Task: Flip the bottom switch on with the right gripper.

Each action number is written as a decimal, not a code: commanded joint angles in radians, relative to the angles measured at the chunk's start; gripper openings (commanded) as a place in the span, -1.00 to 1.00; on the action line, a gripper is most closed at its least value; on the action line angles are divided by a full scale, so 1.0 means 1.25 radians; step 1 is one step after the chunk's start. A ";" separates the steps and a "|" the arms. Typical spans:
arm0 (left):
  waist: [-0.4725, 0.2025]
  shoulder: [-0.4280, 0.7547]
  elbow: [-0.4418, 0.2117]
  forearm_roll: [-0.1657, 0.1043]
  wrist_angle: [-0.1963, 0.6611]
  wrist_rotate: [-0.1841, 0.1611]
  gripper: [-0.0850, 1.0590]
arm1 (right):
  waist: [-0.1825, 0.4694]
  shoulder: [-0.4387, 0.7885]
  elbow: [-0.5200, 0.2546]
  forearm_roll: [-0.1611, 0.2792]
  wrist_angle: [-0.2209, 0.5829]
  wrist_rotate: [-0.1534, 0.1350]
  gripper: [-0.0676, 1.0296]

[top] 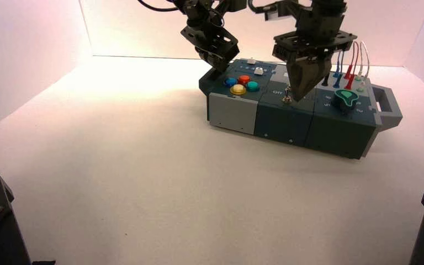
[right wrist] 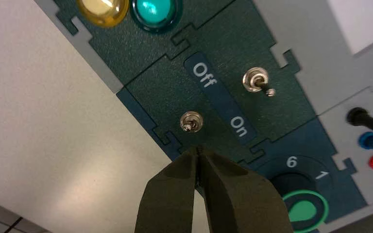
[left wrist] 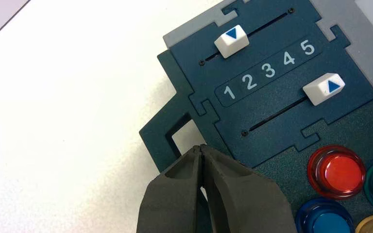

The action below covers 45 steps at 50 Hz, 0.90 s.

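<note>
Just above the high view's centre-right, the right gripper (top: 303,77), fingers closed and empty, hung by the bottom switch (right wrist: 191,123). The tiny metal lever looked light but springy, probably slippery; I'd have nudged its tip, not pinched it.

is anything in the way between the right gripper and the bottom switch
Nothing visible stands between them. The right gripper hangs over the panel close to the bottom switch, with only bare dark panel showing between. The upper toggle is off to the far side of the Off/On label.
</note>
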 commanded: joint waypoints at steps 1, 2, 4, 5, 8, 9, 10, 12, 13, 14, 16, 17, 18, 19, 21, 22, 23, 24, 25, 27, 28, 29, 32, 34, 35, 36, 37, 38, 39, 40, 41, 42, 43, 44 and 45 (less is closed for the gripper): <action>0.021 -0.006 0.000 0.002 0.001 -0.002 -0.91 | 0.000 -0.018 -0.015 -0.001 -0.009 -0.002 -0.92; 0.021 -0.006 0.000 0.002 0.002 -0.002 -0.91 | -0.001 -0.021 -0.017 -0.001 -0.011 -0.002 -0.92; 0.021 -0.006 0.000 0.002 0.001 -0.002 -0.91 | 0.000 -0.023 -0.021 -0.001 -0.013 -0.001 -0.92; 0.021 -0.005 0.000 0.002 0.002 -0.002 -0.91 | 0.000 -0.023 -0.026 -0.001 -0.012 -0.001 -0.92; 0.021 -0.006 -0.001 0.002 0.001 -0.002 -0.91 | 0.000 -0.023 -0.040 0.000 -0.010 -0.001 -0.92; 0.021 -0.005 -0.001 0.002 0.001 -0.002 -0.91 | 0.000 -0.023 -0.045 0.000 -0.009 -0.002 -0.92; 0.021 -0.006 -0.001 0.002 0.001 -0.002 -0.91 | 0.000 -0.022 -0.052 -0.001 -0.007 -0.001 -0.92; 0.022 -0.006 -0.001 0.002 0.001 -0.002 -0.91 | 0.000 -0.018 -0.060 0.000 -0.006 -0.002 -0.92; 0.021 -0.006 -0.001 0.002 0.001 -0.002 -0.91 | 0.000 -0.017 -0.063 0.000 -0.005 -0.001 -0.92; 0.022 -0.006 -0.001 0.002 0.001 -0.002 -0.91 | 0.000 -0.016 -0.066 0.000 -0.005 -0.001 -0.92; 0.021 -0.006 -0.002 0.002 0.001 -0.002 -0.91 | 0.000 -0.012 -0.077 0.001 -0.004 -0.002 -0.92; 0.021 -0.006 -0.002 0.002 0.002 -0.002 -0.91 | 0.000 -0.012 -0.080 0.001 -0.005 -0.001 -0.92; 0.022 -0.007 -0.002 0.002 0.001 -0.002 -0.91 | 0.001 -0.012 -0.081 0.001 -0.004 -0.001 -0.92; 0.022 -0.007 -0.002 0.002 0.001 -0.002 -0.91 | 0.001 -0.011 -0.083 0.001 -0.004 -0.001 -0.92; 0.022 -0.007 -0.001 0.002 0.001 -0.002 -0.91 | 0.000 -0.011 -0.087 0.001 -0.004 -0.002 -0.92; 0.022 -0.007 -0.001 0.002 0.002 -0.002 -0.91 | 0.000 -0.010 -0.088 0.001 -0.002 -0.001 -0.92; 0.022 -0.007 -0.001 0.002 0.001 -0.002 -0.91 | 0.000 -0.010 -0.090 0.002 -0.002 -0.001 -0.92; 0.022 -0.006 -0.001 0.002 0.001 -0.002 -0.91 | 0.000 -0.010 -0.090 0.002 -0.002 -0.001 -0.92; 0.023 -0.006 -0.001 0.002 0.001 -0.002 -0.91 | 0.000 -0.009 -0.090 0.004 -0.002 -0.001 -0.92; 0.023 -0.006 -0.002 0.002 0.001 -0.002 -0.91 | 0.001 -0.006 -0.090 0.006 -0.002 -0.001 -0.92; 0.023 -0.006 -0.002 0.002 0.002 -0.002 -0.91 | 0.001 -0.004 -0.090 0.007 -0.002 -0.002 -0.92; 0.025 -0.006 -0.004 0.002 0.001 -0.004 -0.91 | 0.002 -0.002 -0.090 0.009 -0.002 -0.001 -0.92; 0.025 -0.006 -0.004 0.002 0.001 -0.002 -0.91 | 0.004 0.006 -0.088 0.010 -0.004 -0.002 -0.92; 0.026 -0.006 -0.005 0.002 0.001 -0.002 -0.91 | 0.005 0.012 -0.088 0.010 -0.004 -0.002 -0.92; 0.026 -0.006 -0.005 0.002 0.001 -0.002 -0.91 | 0.006 0.016 -0.088 0.010 -0.004 -0.001 -0.92; 0.026 -0.006 -0.005 0.002 0.001 -0.002 -0.91 | 0.007 0.020 -0.088 0.010 -0.004 -0.001 -0.92; 0.027 -0.006 -0.005 0.002 0.001 -0.002 -0.91 | 0.007 0.021 -0.088 0.010 -0.004 -0.002 -0.92; 0.026 -0.006 -0.005 0.002 0.001 -0.002 -0.91 | 0.007 0.022 -0.088 0.011 -0.004 -0.001 -0.92; 0.027 -0.006 -0.006 0.002 0.002 -0.002 -0.91 | 0.010 0.026 -0.090 0.011 -0.004 -0.002 -0.92; 0.029 -0.006 -0.006 0.002 0.001 -0.002 -0.91 | 0.011 0.028 -0.090 0.012 -0.005 -0.002 -0.92; 0.029 -0.006 -0.006 0.002 0.001 -0.002 -0.91 | 0.011 0.028 -0.090 0.013 -0.006 -0.001 -0.92; 0.029 -0.006 -0.006 0.002 0.001 -0.002 -0.91 | 0.012 0.029 -0.090 0.013 -0.007 -0.001 -0.92; 0.029 -0.006 -0.006 0.002 0.001 -0.004 -0.91 | 0.012 0.029 -0.090 0.015 -0.009 -0.002 -0.92; 0.031 -0.005 -0.006 0.002 0.001 -0.002 -0.91 | 0.013 0.031 -0.091 0.015 -0.009 -0.002 -0.92; 0.031 -0.005 -0.006 0.002 0.001 -0.002 -0.91 | 0.015 0.031 -0.092 0.015 -0.009 -0.002 -0.92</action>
